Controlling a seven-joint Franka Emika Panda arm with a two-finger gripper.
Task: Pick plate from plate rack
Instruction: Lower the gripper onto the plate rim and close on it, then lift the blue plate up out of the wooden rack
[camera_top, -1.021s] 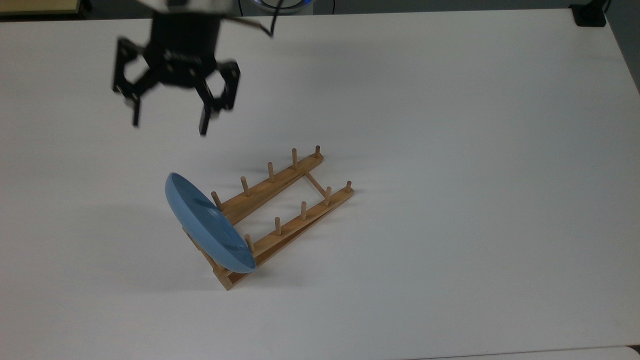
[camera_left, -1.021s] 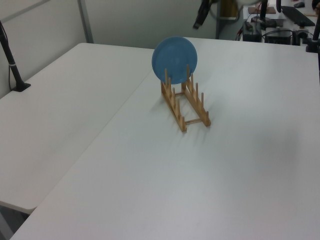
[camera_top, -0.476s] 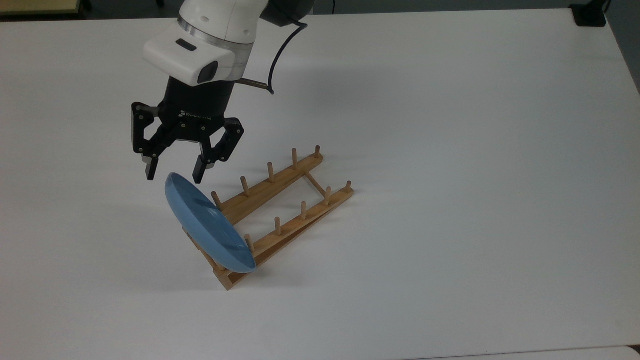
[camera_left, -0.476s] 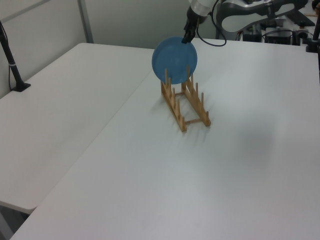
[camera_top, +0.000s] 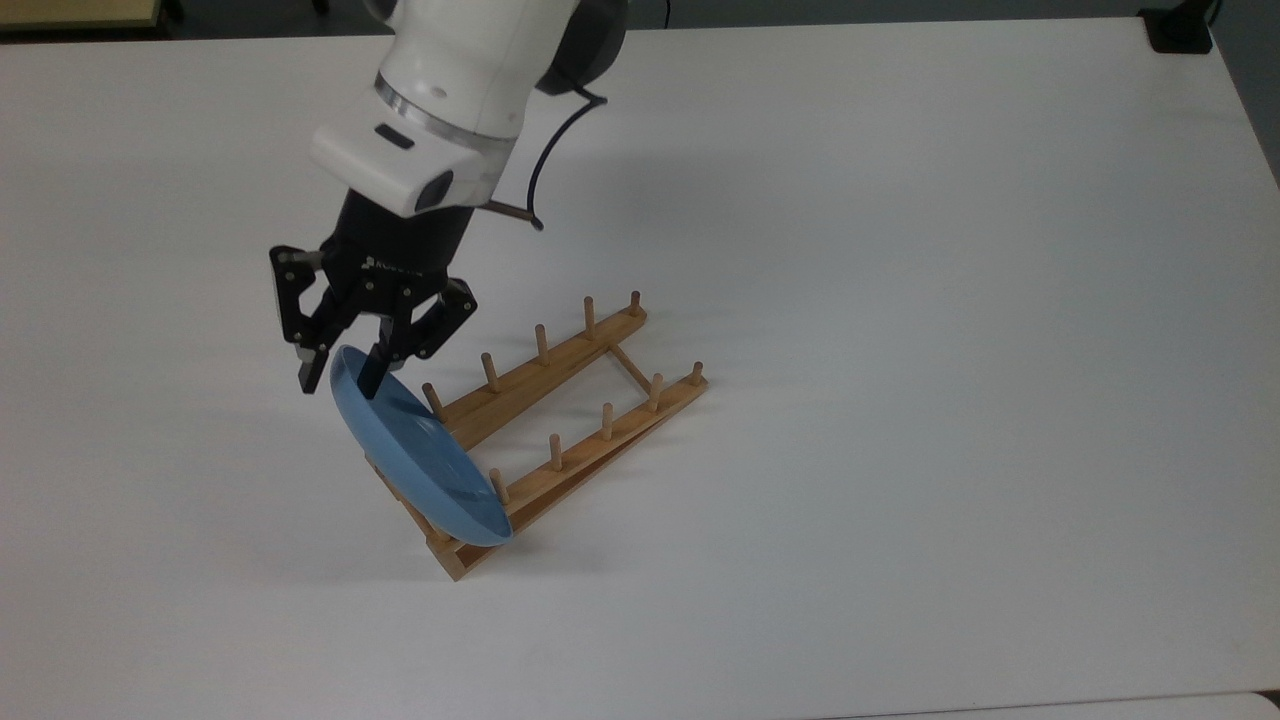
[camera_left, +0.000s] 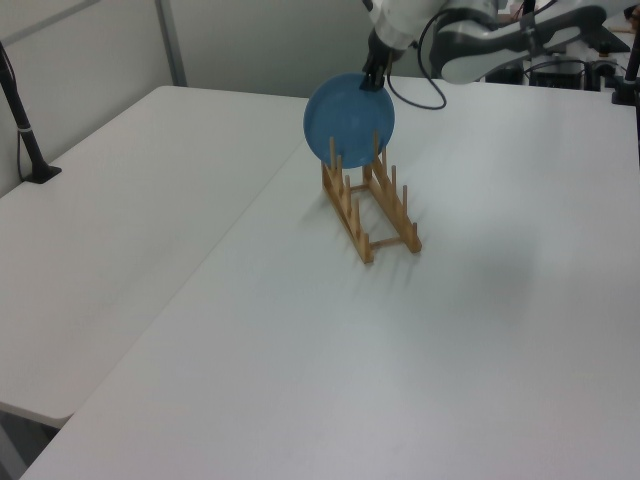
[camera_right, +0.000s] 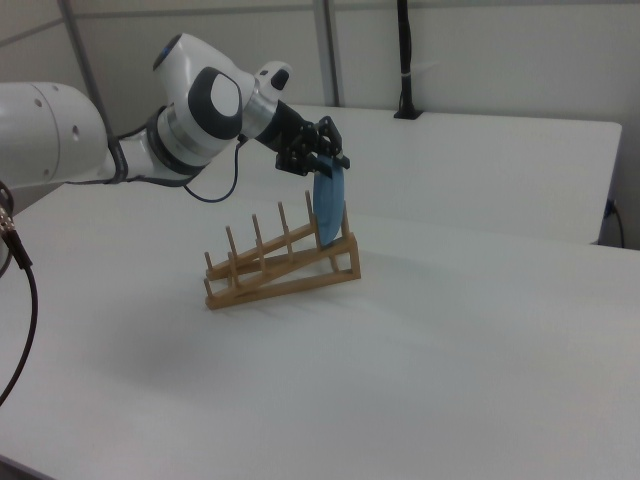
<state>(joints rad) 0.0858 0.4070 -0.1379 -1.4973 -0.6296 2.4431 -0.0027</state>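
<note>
Black two-finger pincer (camera_top: 338, 383), open, straddling top rim of round light-blue plate (camera_top: 420, 460) standing in light-brown wooden peg rack (camera_top: 560, 420); off-centre closing risking plate tipping onto white desk (camera_top: 900, 300).

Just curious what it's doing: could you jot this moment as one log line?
phase: grasping | gripper: jaws open, straddling top rim | plate: upright in plate rack | lift: not yet

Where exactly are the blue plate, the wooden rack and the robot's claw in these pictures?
plate (camera_top: 425, 455): top view, middle of its blue face.
plate rack (camera_top: 560, 352): top view, upper rail between pegs.
gripper (camera_top: 340, 378): top view, midway between its fingertips, at the plate's top rim.
</note>
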